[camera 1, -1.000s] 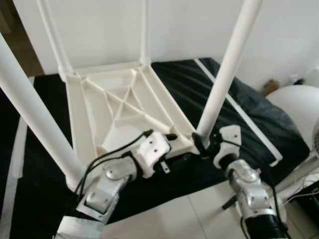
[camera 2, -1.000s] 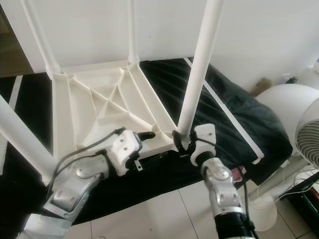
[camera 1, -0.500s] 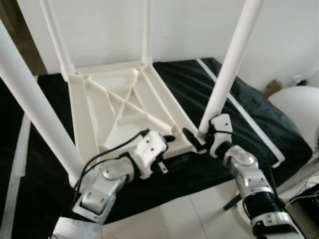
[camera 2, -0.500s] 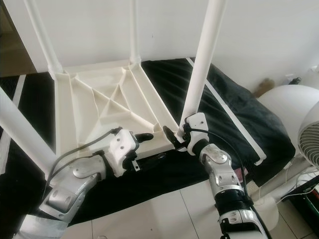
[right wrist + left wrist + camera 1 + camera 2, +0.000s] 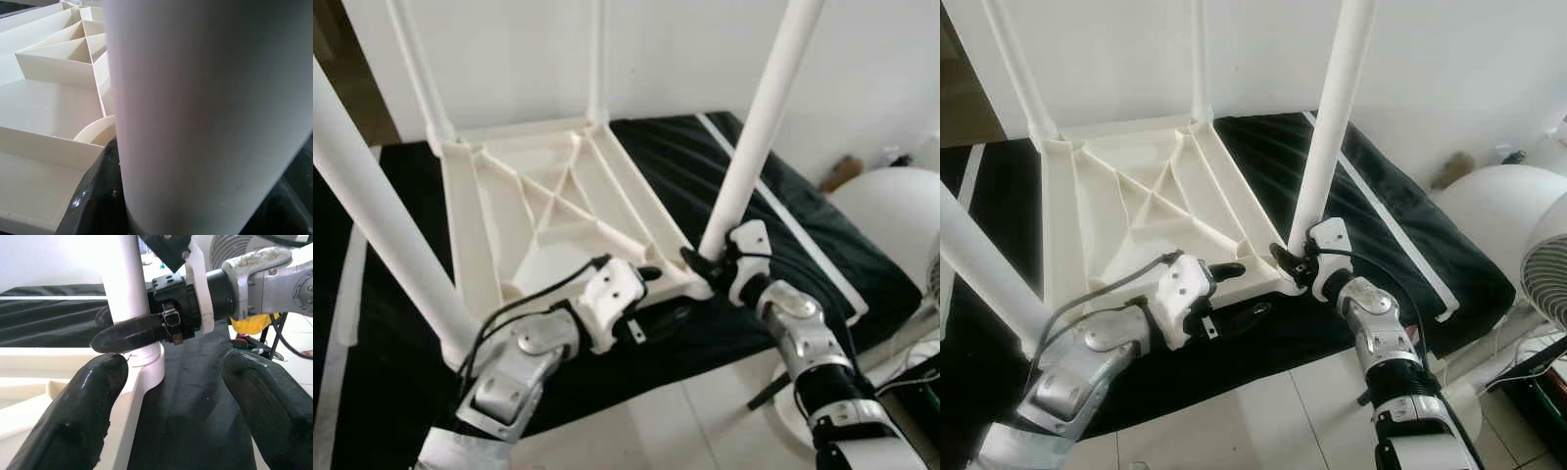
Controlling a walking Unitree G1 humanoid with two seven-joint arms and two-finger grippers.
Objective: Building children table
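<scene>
The white children's table (image 5: 1056, 235) lies upside down on a black mat (image 5: 1400, 225), its legs pointing up. My right gripper (image 5: 1295, 266) is clasped round the base of the near right leg (image 5: 1332, 108), where it meets the corner socket. One of its black fingers (image 5: 132, 333) crosses that leg (image 5: 129, 284), which looms close in the right wrist view (image 5: 195, 98). My left gripper (image 5: 1246, 290) is open at the table's near rim beside that corner, one finger over the rim and the other below it above the mat.
Three other legs stand at the near left (image 5: 979, 264), far left (image 5: 1013, 69) and far right (image 5: 1198, 59) corners. A large white round object (image 5: 1508, 215) and a fan (image 5: 1552, 284) are on the right. Tiled floor (image 5: 1263, 421) lies in front of the mat.
My right gripper has swung round the base of the near right leg and closed in on it, with the forearm now angled from the right. The left gripper has stayed at the rim.
</scene>
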